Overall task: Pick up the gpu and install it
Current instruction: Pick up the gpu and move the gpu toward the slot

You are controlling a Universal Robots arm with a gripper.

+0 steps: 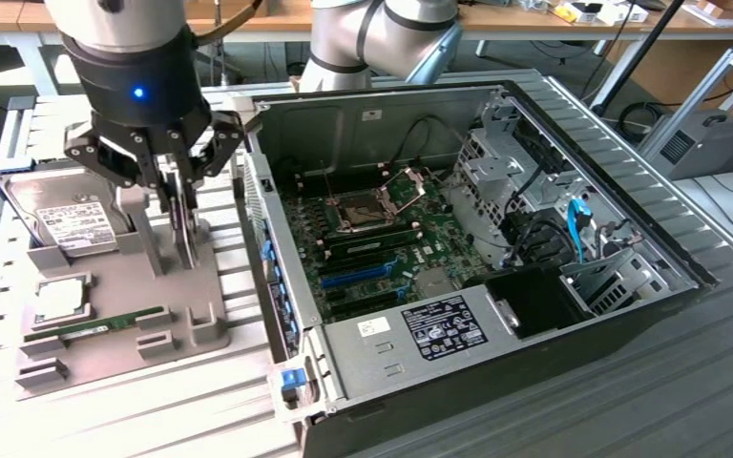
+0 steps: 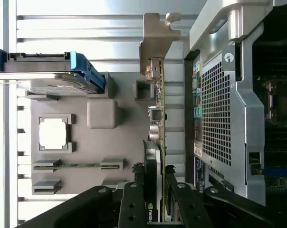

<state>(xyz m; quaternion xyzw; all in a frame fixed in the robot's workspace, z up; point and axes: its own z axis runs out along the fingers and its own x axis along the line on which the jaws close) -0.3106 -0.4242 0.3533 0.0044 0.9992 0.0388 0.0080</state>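
Wrist view: tool clamped on the gpu, just beside the case. Bracket could easily snag the case wall if it tilts.

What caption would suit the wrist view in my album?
Robot hand grips the gpu edge-on beside the open computer case.

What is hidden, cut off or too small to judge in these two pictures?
1. Exterior view: the gpu stands edge-on under the gripper, so its faces are hidden.
2. Wrist view: the jaws cover part of the gpu's black fan.
3. Wrist view: the hard drive is cut off by the picture's edge.
4. Exterior view: the printed label is too small to read.
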